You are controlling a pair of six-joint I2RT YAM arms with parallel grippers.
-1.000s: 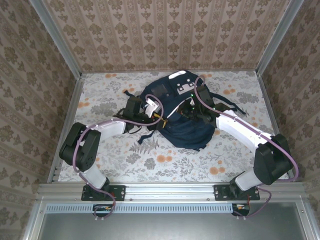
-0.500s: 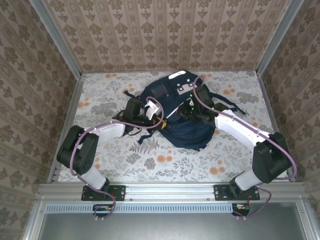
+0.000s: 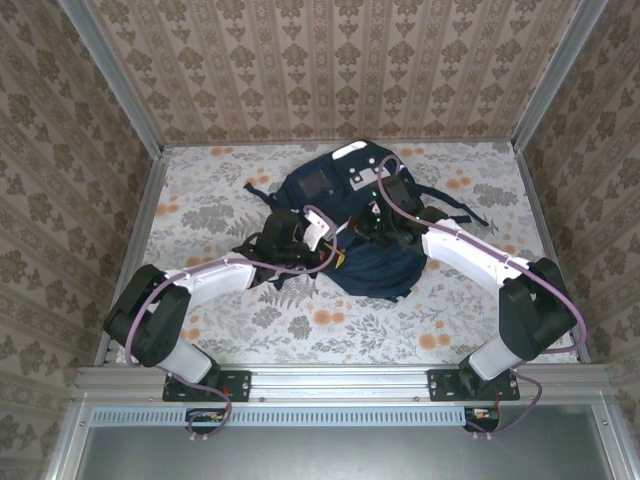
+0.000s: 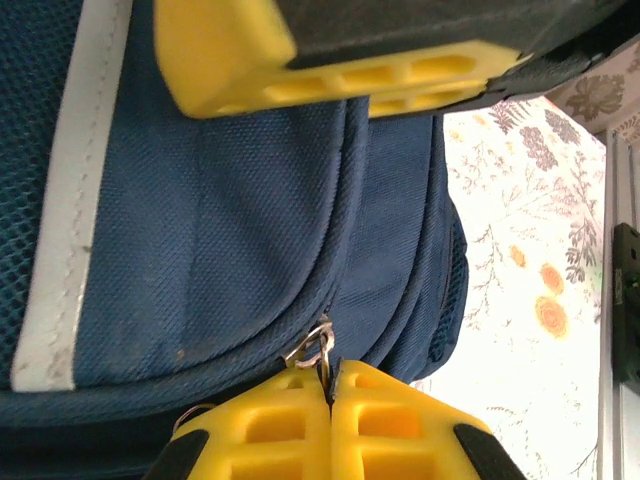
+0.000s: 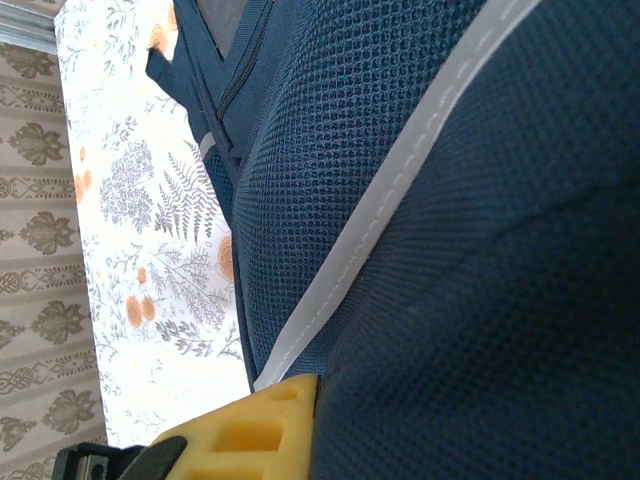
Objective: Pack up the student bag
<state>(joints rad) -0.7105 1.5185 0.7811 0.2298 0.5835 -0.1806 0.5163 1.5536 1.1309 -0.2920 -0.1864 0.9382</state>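
Around the bag: I see loose dark straps [image 3: 455,205] trailing off its right side onto the cloth, and nothing else lying on the table near it.
In the way: both forearms cross over the bag from either side, and purple cables [image 3: 470,245] loop along them. At the top of the left wrist view another yellow ribbed pad [image 4: 225,55] under a black housing sits against the fabric; I cannot tell whose it is.
Student bag [image 3: 375,270]: navy, lying flat at the middle of the table towards the back wall, with a white patch [image 3: 350,150] at its far end.
Left gripper [image 4: 328,378]: its two yellow fingers are pressed together on the small metal zipper pull [image 4: 315,345], where the curved zip line meets them; a pale stripe [image 4: 65,190] runs down the mesh panel beside it.
Right gripper [image 3: 372,222]: down on the bag's upper middle. From its wrist I see one yellow finger [image 5: 250,430] against the navy mesh beside a white stripe [image 5: 390,190]; I cannot tell how the jaws stand.
Surface: a white tablecloth [image 3: 300,320] printed with grey ferns and orange flowers.
Room: brown damask wallpaper [image 3: 330,70] on three sides, with aluminium posts at the corners and a rail [image 3: 340,382] along the near edge.
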